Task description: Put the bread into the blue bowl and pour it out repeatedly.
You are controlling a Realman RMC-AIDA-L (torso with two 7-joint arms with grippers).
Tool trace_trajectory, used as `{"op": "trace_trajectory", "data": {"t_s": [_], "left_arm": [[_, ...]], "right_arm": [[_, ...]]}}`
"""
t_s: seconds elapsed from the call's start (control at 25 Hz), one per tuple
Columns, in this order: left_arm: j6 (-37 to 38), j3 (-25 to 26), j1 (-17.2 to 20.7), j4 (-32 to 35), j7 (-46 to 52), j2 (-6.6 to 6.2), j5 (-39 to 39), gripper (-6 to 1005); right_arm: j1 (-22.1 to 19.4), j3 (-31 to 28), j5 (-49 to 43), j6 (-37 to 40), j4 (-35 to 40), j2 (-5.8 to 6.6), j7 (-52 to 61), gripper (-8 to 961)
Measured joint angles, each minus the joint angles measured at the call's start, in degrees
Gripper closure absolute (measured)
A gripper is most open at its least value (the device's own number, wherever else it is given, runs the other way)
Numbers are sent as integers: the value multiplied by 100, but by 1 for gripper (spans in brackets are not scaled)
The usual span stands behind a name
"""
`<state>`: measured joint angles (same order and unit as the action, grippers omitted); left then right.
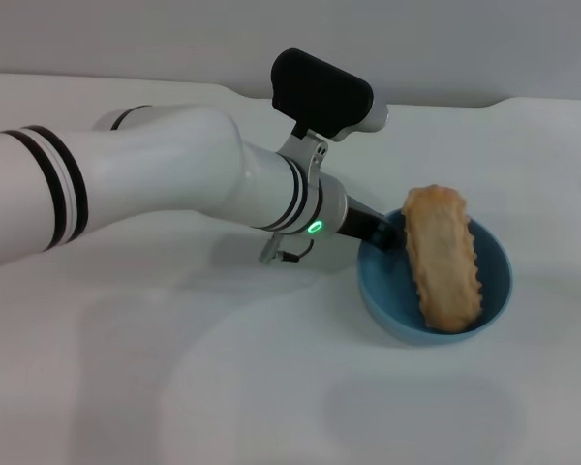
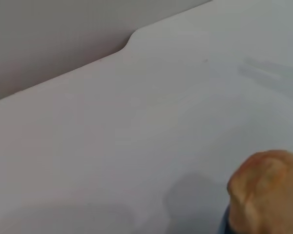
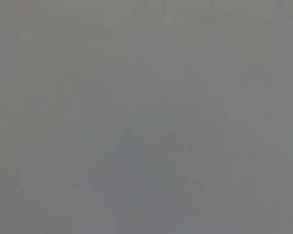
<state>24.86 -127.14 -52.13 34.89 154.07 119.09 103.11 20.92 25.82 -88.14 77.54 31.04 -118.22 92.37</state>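
A white counter [image 1: 271, 387] fills the head view, meeting a grey wall at its far edge. Across it from the left reaches the left arm [image 1: 165, 189], white with black bands and a green light at its wrist. Its left gripper [image 1: 378, 231] ends at the far-left rim of the blue bowl [image 1: 494, 281], where dark fingers touch the rim and appear clamped on it, though how they stand on it is partly hidden. The bowl sits on the counter to the right of centre, tipped slightly. The bread [image 1: 443, 257] lies inside it with its flat tan underside and scalloped edges showing, one end poking above the far rim, the other resting toward the near rim. The left wrist view shows one rounded end of the bread [image 2: 266, 192] above a sliver of blue. The right gripper does not show; its wrist view is plain grey.
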Motion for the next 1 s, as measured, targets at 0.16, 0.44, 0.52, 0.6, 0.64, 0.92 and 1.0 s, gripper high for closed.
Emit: {"op": "trace_trajectory", "data": {"t_s": [0.16,0.44,0.52,0.6,0.64,0.92,1.0], "left_arm": [[0,36,6,20,1,-15,-1,834],[14,340,75,47,-16,-85,57,679],[1,408,85,77,-22,-96,152,641],[-8,552,109,126,-30,-101,335,603],[-16,685,144,169,-32,-101,436,543],[-639,1477,803,963,-278,-100,852,138],[-827,1664,987,1167,-410,-98,875,137]], "right_arm": [[6,26,-4,7,-15,0,-80,414],[12,75,-246,27,-54,16,-294,406],[26,100,-405,3,-35,29,-350,403],[35,103,-479,-31,-33,31,-490,401],[36,98,-479,-62,-34,31,-556,371],[-33,2,-267,-347,-129,-2,-1334,283],[-34,-12,-261,-449,-147,-4,-1462,283]]}}
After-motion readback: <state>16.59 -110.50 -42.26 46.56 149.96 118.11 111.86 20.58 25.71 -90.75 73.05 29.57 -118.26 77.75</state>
